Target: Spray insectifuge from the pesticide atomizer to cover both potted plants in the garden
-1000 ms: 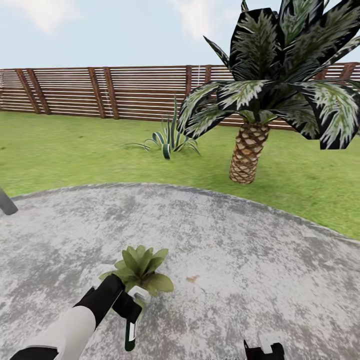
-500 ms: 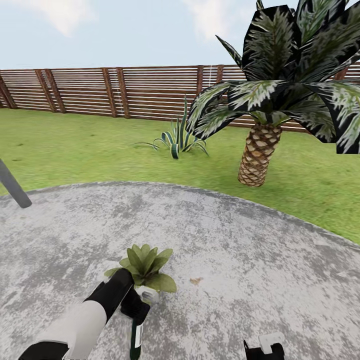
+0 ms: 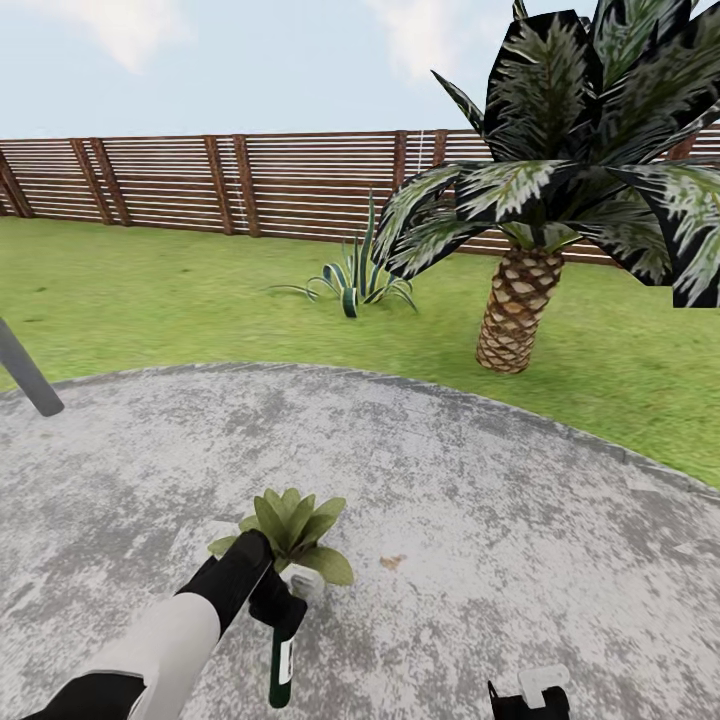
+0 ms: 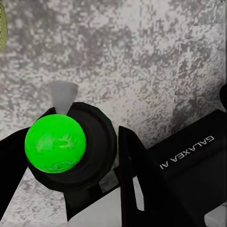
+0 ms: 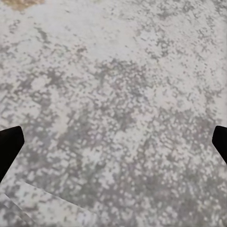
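Pesticide atomizer [image 3: 281, 668] hanging bottom-down from the left gripper [image 3: 277, 606], clamped between the black fingers, dark body with white label pointing toward the paving [image 3: 480, 500]. In the left wrist view, looking down the bottle: bright green round end [image 4: 55, 142] sitting in a black collar, a pale translucent cone [image 4: 60, 94] fanning out beyond it over grey stone, gripper finger [image 4: 142, 184] pressing alongside. Potted plant [image 3: 290, 530] standing just beyond the left gripper, low rosette of pointed green leaves, pale pot edge [image 3: 305, 585] touching or nearly touching the gripper; contact not determinable. Right gripper [image 3: 528, 697] showing at the lower edge of the head view, white block on black. In the right wrist view, two dark fingertips [image 5: 10, 146] sitting at opposite edges, spread wide, holding nothing, bare speckled stone between them. Further out: lawn [image 3: 150, 300], striped agave [image 3: 352, 275], palm [image 3: 520, 310], slatted wooden fence [image 3: 200, 180], grey post [image 3: 28, 372] leaning at the left edge.
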You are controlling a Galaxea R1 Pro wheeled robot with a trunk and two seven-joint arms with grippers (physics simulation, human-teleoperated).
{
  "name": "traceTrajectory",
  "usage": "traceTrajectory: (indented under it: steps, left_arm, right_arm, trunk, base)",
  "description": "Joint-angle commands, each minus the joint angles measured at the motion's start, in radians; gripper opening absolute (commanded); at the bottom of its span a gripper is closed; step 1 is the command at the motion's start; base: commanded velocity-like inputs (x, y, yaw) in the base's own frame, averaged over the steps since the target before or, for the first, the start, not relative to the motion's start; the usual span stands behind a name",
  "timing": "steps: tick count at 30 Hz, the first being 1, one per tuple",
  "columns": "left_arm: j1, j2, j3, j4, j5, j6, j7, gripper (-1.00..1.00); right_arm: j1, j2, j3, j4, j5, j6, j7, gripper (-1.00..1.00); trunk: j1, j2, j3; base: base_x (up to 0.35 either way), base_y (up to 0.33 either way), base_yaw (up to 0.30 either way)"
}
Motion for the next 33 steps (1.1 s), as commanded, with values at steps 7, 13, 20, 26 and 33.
traceTrajectory:
  steps: [7,13,20,26,33]
  left_arm:
    - [-0.009,0.000,-0.002,-0.039,-0.007,0.010,-0.007,-1.00]
    - [0.000,0.003,-0.003,-0.037,-0.009,0.009,-0.006,-1.00]
    - [0.000,0.003,-0.002,-0.038,-0.010,0.009,-0.005,-1.00]
    - [0.000,0.003,-0.003,-0.037,-0.011,0.007,-0.004,-1.00]
    - [0.000,0.002,-0.002,-0.029,-0.012,0.007,0.000,-1.00]
  right_arm:
    - [-0.001,0.000,0.007,0.000,0.006,-0.001,-0.010,1.00]
    - [0.000,0.001,0.007,-0.001,0.005,-0.001,-0.010,1.00]
    - [-0.001,0.003,0.009,-0.001,0.005,-0.001,-0.009,1.00]
    - [-0.001,0.003,0.009,-0.001,0.005,-0.001,-0.008,1.00]
    - [-0.001,0.004,0.009,-0.001,0.006,-0.001,-0.008,1.00]
  trunk:
    - [0.000,0.000,-0.001]
    - [0.000,0.000,-0.001]
    - [0.000,0.000,-0.001]
    - [0.000,0.000,-0.001]
    - [0.000,0.000,-0.001]
  base:
    - [0.000,0.000,0.000]
    - [0.028,-0.036,0.000]
    - [0.067,-0.157,0.052]
    - [0.001,-0.005,0.268]
    - [0.000,-0.224,0.101]
